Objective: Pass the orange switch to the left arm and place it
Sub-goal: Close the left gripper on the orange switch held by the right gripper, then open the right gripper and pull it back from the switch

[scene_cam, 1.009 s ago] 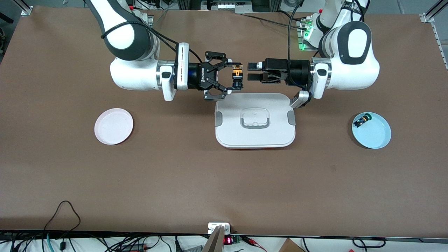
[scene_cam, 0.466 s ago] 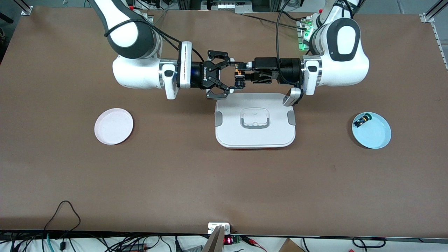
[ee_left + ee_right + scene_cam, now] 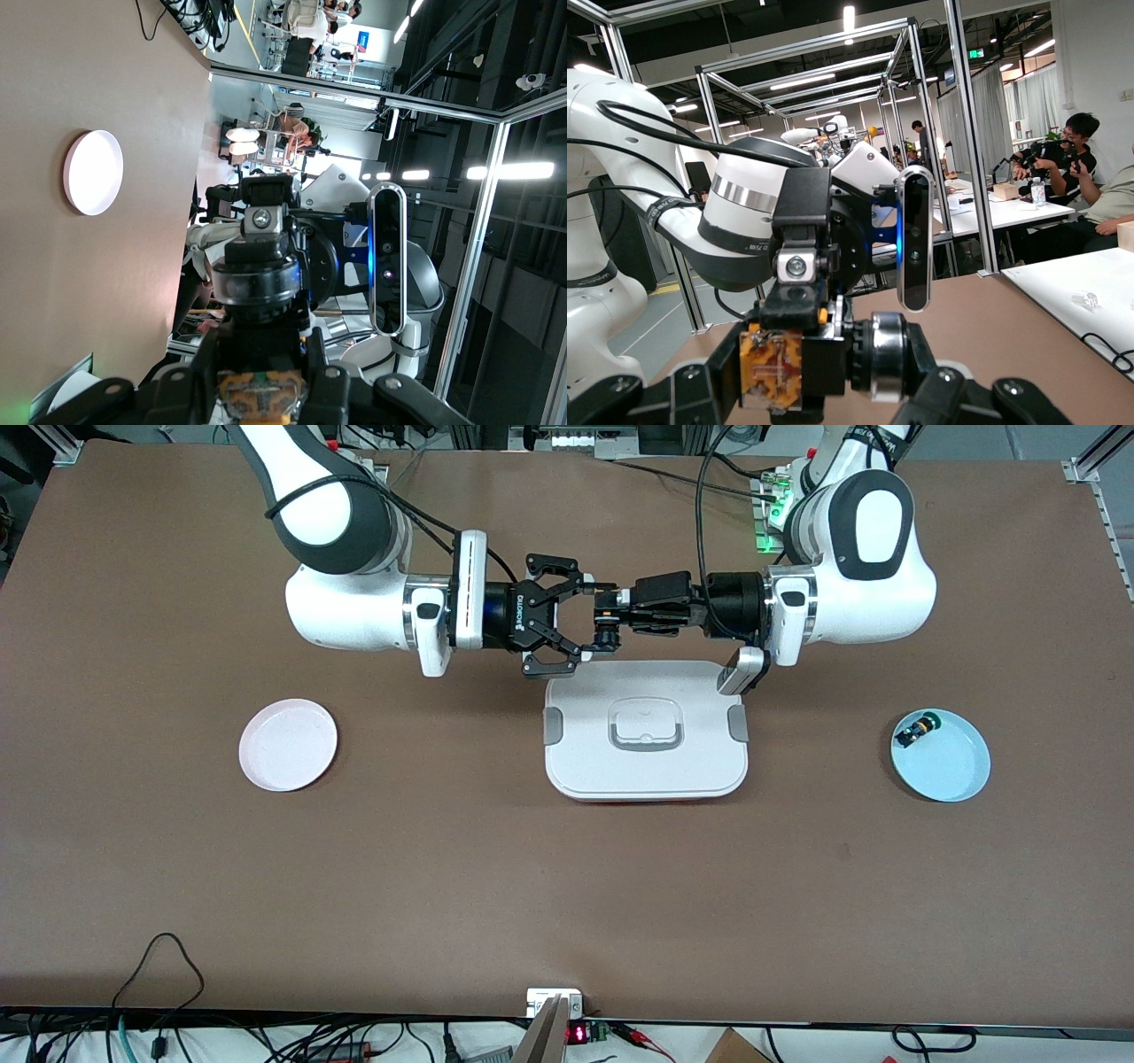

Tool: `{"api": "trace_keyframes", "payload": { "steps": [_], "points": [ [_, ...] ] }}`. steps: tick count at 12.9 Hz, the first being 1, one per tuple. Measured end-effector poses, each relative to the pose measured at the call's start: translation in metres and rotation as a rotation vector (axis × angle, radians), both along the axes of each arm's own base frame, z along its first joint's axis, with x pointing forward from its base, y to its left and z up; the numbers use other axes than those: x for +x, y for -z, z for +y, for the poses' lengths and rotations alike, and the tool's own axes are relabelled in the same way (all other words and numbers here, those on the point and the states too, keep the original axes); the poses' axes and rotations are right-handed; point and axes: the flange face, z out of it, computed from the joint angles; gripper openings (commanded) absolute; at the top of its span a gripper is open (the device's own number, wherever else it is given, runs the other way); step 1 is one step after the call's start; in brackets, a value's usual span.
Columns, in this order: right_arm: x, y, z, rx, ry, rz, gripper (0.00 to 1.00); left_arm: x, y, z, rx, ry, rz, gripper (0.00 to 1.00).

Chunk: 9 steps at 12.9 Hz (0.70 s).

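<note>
Orange switch transfer is at the handover, so I'll go from the biggest thing down. Widest of all is the brown surface [image 3: 567, 868] that carries everything. On it, in the middle, stands the white lidded box [image 3: 646, 731], and my two arms meet in the air over the edge of that box that lies farthest from the front camera. A pink plate [image 3: 288, 744] lies toward the right arm's end, and a pale blue plate [image 3: 941, 755] toward the left arm's end holds a small green-capped switch [image 3: 912, 732]. My right hand [image 3: 592, 618] is clamped on the orange switch [image 3: 606, 622], and my left hand [image 3: 609, 613] is closing its fingers on the same part from the facing end, so only my right grips it so far. The right wrist view shows its orange-tan body [image 3: 772, 367] pinched between black fingers. I judge the release to be the risky step. If my right hand lets go before my left has a true hold, the part could drop onto the box lid and bounce away. If either arm pulls while both are clamped, the tiny part could twist or slip. Carrying it off too low could brush the box, which I must avoid.
</note>
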Motion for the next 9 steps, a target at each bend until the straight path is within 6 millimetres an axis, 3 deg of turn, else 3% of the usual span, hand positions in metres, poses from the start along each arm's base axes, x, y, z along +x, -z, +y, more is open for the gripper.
{"api": "trace_keyframes", "payload": {
  "steps": [1,2,3,9],
  "points": [
    [0.0000,0.0000,0.0000,0.000,0.000,0.000,0.15,0.0000,0.0000,0.0000,0.000,0.000,0.000,0.20],
    [0.0000,0.0000,0.0000,0.000,0.000,-0.001,0.86,0.0000,0.0000,0.0000,0.000,0.000,0.000,0.20],
    [0.0000,0.0000,0.0001,0.000,0.000,0.001,1.00,0.0000,-0.0001,-0.0001,0.000,0.000,0.000,0.20],
    [0.0003,-0.0019,0.0002,0.011,0.010,0.052,1.00,0.0001,0.0007,0.0003,0.000,0.000,-0.003,0.20]
  ]
}}
